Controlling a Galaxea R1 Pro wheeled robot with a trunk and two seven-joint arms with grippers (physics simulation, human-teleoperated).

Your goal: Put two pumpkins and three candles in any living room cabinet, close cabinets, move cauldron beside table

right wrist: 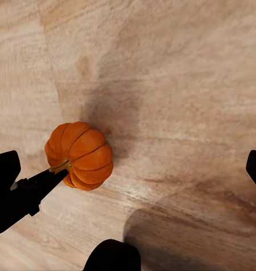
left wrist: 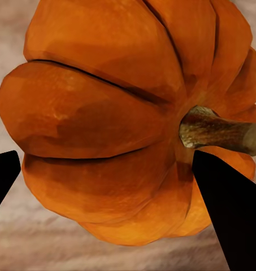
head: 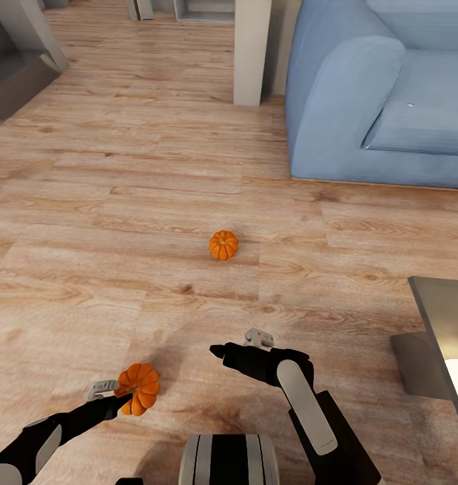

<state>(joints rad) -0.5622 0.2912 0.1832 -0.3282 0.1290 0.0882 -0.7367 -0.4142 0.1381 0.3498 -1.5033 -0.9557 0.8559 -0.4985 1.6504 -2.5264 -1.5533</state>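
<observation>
Near pumpkin (head: 139,388) clamped by left gripper (head: 121,397) at 7 o'clock (stem sideways), second pumpkin (head: 223,244) centred on wooden floor (head: 121,236), right gripper (right wrist: 128,169) spread apart.

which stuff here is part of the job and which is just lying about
Part of the job:
- near pumpkin, at the left gripper, stem toward the jaws
- far pumpkin, alone on the floor
- glass-topped table, corner at the right edge
- right gripper, holding nothing

Just there:
- blue sofa
- white post
- wood floor
</observation>
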